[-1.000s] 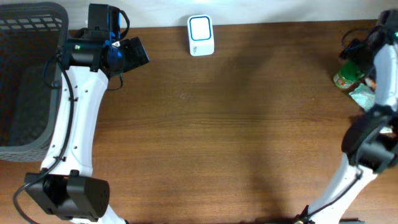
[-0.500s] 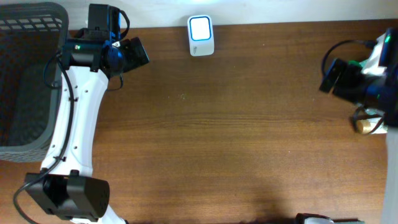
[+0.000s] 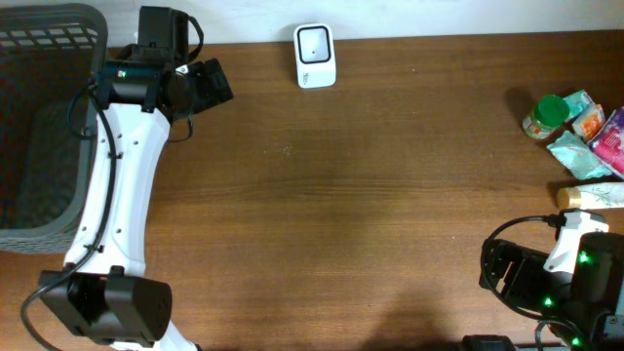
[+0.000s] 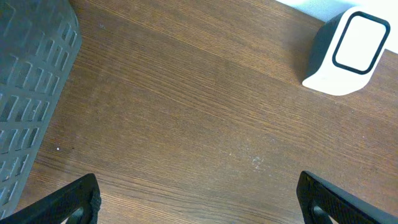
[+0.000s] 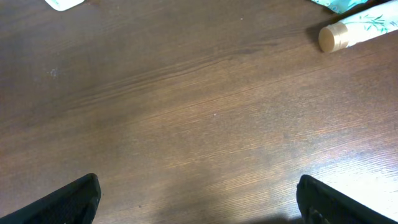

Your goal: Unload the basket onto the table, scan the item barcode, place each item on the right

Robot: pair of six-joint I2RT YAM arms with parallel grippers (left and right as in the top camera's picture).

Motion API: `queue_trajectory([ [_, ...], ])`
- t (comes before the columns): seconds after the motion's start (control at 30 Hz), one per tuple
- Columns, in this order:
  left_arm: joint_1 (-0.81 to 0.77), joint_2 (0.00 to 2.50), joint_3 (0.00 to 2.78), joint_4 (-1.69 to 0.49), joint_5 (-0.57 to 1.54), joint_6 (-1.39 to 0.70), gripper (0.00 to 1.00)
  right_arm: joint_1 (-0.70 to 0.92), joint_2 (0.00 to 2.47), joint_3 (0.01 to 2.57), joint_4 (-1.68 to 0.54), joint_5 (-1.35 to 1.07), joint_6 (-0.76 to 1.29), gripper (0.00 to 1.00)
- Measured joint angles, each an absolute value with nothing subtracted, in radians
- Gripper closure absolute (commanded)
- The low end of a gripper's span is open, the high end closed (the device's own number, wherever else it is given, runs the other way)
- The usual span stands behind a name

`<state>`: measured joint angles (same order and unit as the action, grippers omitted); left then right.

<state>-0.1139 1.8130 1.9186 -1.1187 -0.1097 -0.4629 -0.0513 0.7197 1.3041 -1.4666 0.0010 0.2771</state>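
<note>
Two claws spread wide, holding nothing: left claw (image 4: 200, 202) near the scanner (image 4: 347, 51), right claw (image 5: 198, 200) over the counter (image 5: 186, 93), tube (image 5: 356, 31) upper right.

Table (image 3: 370, 195): dark brown wood, grain running left to right in the overhead view, matt surface with a faint paler sheen across the middle and a darker shaded patch toward the near edge; a few tiny pale specks on the wood show in the left wrist view. The far edge meets a white strip (image 3: 439, 18), wall or backing, cannot tell which. A dark grey slatted plastic basket (image 3: 39, 58) sits at the table's left end, on it or beside it not resolvable; lighting even and diffuse, shadows soft.
</note>
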Motion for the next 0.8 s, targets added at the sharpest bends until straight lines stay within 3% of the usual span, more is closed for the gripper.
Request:
queue_trajectory([
  [0.37,-0.114,1.813,1.919,-1.119,-0.109,-0.463,0.01,-0.051,0.716,1.205,-1.432,0.002,0.267,0.01],
  [0.8,-0.115,1.813,1.918,-1.119,-0.11,-0.463,0.01,-0.051,0.239,0.404,-0.596,-0.116,0.105,0.01],
])
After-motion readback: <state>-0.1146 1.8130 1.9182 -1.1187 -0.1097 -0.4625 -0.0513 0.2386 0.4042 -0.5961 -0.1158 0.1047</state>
